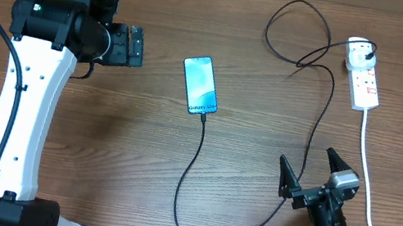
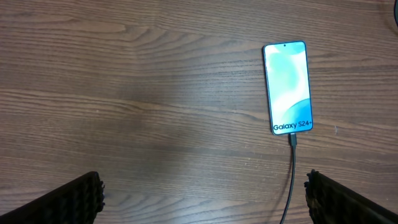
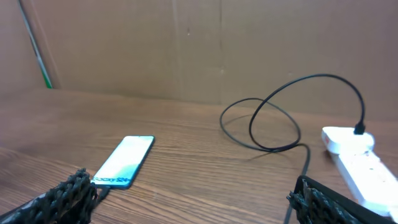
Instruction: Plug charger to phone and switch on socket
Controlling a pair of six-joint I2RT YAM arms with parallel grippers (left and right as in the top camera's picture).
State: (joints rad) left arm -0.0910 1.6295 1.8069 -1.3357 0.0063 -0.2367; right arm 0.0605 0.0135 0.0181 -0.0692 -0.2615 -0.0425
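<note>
- The wooden table [image 1: 135, 159] carries everything; the two arms stand at its near edge.
- The left gripper [image 1: 137, 47] [image 2: 205, 208] hangs over bare wood to the left of the phone, its jaws spread wide. It holds nothing and touches nothing.
- The right gripper [image 1: 309, 169] [image 3: 193, 208] sits low at the near right, jaws likewise spread wide and empty. The black cable passes on the table between its fingers in the overhead view; I cannot tell whether they touch.
- The charger [image 1: 182, 178] [image 2: 293, 180] runs from the phone's near edge toward the robot, curves right, climbs past the right gripper, loops at the far side and ends in a white plug [image 1: 358, 51] [image 3: 339, 138].
- The socket [image 1: 364, 85] [image 3: 360, 174] lies far right, its long axis running far to near. The plug sits in its far end, and a thick white cord [image 1: 366, 167] leaves the near end.
- The phone [image 1: 200, 85] [image 2: 288, 87] [image 3: 124, 162] lies flat mid-table, screen up and lit. Its long axis runs far to near, slightly tilted, with the lettered end nearest the robot, where the connector tip meets it.
</note>
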